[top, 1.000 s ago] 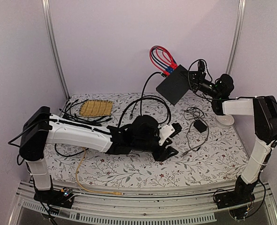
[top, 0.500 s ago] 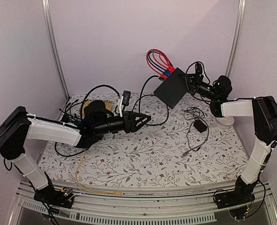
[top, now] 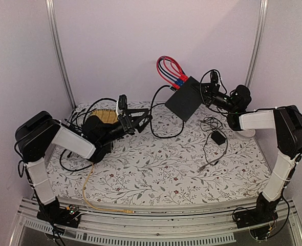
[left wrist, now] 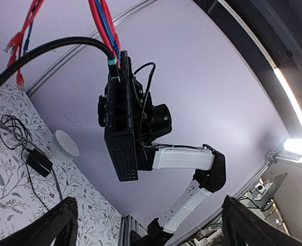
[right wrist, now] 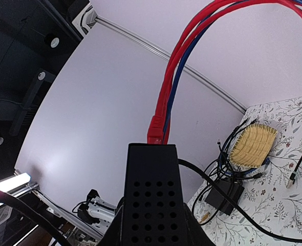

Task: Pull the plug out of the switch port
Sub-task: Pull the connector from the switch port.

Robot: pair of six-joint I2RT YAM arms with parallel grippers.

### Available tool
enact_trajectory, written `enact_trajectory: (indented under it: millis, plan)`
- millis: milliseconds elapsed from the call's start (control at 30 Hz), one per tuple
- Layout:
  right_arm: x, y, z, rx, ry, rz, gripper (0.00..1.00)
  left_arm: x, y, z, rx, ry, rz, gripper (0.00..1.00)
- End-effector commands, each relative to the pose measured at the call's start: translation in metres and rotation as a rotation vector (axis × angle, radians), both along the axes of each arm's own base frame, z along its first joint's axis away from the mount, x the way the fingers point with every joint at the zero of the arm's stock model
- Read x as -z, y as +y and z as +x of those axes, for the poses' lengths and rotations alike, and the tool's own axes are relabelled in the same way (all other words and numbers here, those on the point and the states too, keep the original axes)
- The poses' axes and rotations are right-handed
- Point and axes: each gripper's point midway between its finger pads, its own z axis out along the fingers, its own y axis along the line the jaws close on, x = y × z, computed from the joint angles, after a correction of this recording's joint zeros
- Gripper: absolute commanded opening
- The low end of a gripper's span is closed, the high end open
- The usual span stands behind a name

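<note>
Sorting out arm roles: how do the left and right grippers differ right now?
Left gripper is open and empty; right gripper is shut on the black switch box. Left hovers well above the table, apart from the box; right holds it up off the table. Both face the box.

A robotics lab test cell: pale lilac wall panels (top: 115, 46) framed by silver aluminium posts (top: 59, 51) stand behind the left claw (top: 143, 118), which hangs over a floral-patterned cloth tabletop (top: 156, 174) edged by a slotted aluminium rail (top: 166, 214) bearing two white-and-black robot arms (top: 258, 119). The right claw (top: 205, 93) grips a flat matte-black network box (top: 184, 97) trailing red and blue patch cables (top: 169, 69). Above the claws, a bright ceiling strip light (left wrist: 299, 147).
</note>
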Motion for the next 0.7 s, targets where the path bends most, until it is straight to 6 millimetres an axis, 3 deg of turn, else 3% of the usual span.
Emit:
enact_trajectory:
  millis: [0,200,333,433,567,667]
  plan:
    - [-0.056,-0.007,-0.026,0.020,-0.190,0.086,0.01,-0.037,0.009,-0.007,0.025,-0.061,-0.110,0.98]
    - [-0.055,-0.007,-0.028,0.020,-0.194,0.086,0.01,-0.036,0.029,-0.001,-0.271,-0.134,0.052,0.98]
    - [-0.054,-0.006,-0.026,0.025,-0.194,0.081,0.01,-0.050,0.037,-0.004,-0.559,-0.304,0.252,0.98]
    - [-0.053,-0.006,-0.025,0.030,-0.195,0.080,0.01,-0.056,0.053,-0.002,-0.724,-0.359,0.293,0.98]
    - [-0.053,-0.007,-0.023,0.040,-0.197,0.078,0.01,-0.054,0.050,0.010,-0.862,-0.413,0.468,0.98]
    - [-0.053,-0.007,-0.022,0.047,-0.199,0.076,0.01,-0.052,0.051,0.008,-0.869,-0.415,0.430,0.98]
